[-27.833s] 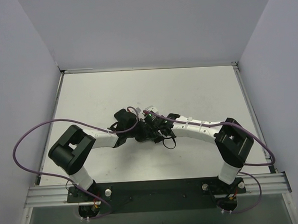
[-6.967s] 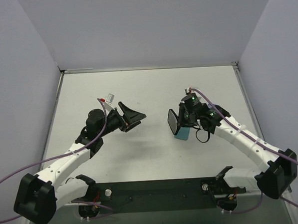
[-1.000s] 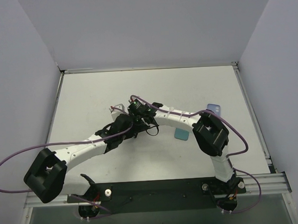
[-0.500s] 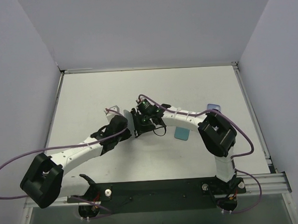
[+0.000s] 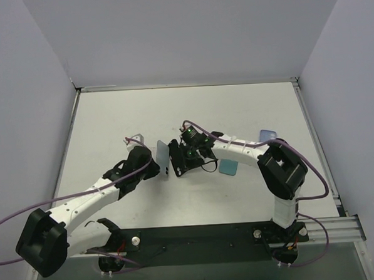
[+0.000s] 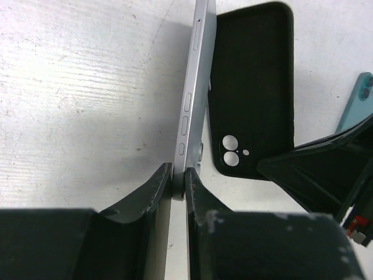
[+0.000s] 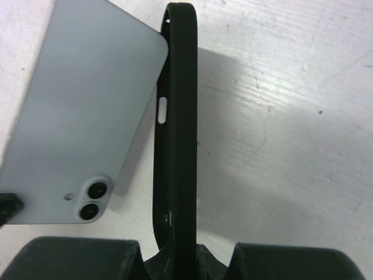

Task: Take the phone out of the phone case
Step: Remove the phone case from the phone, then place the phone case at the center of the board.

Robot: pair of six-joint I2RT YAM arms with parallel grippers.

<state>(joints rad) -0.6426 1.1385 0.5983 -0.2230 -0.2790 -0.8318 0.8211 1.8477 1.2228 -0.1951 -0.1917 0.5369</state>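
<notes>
Compared with one second earlier, the meeting point of the two wrists has shifted slightly toward 5 o'clock on the white table [image 5: 110,119]. The phone now shows as a separate panel.

1. Left gripper [image 6: 178,175]: jaws closed almost fully. They pinch the thin edge of the pale silver-blue slab phone [image 6: 195,87] near its camera corner. The phone stands on edge above the table.
2. Black soft rubber phone case [image 6: 250,87]: empty, with the camera cut-outs open. It stands at 3 o'clock of the phone, just beside it. Whether the far corners touch cannot be told.
3. Right gripper [image 7: 180,256]: jaws nearly closed, clamped on the case rim at its lower end.
4. A teal flat item [image 5: 228,167] lies at 3 o'clock of the right gripper. A lilac flat item [image 5: 268,136] lies at 2 o'clock. Both are well apart from the grip.

Judgement: extraction appears complete; separation and set-down remain.

Hazards:
- The phone is held by a narrow bite at one end. A fast swing could pivot it in the pads and drop it.
- If a phone corner is caught on the case lip, pulling apart could twist either grip.
- The wrists are close, so a sideways move could cause contact.
</notes>
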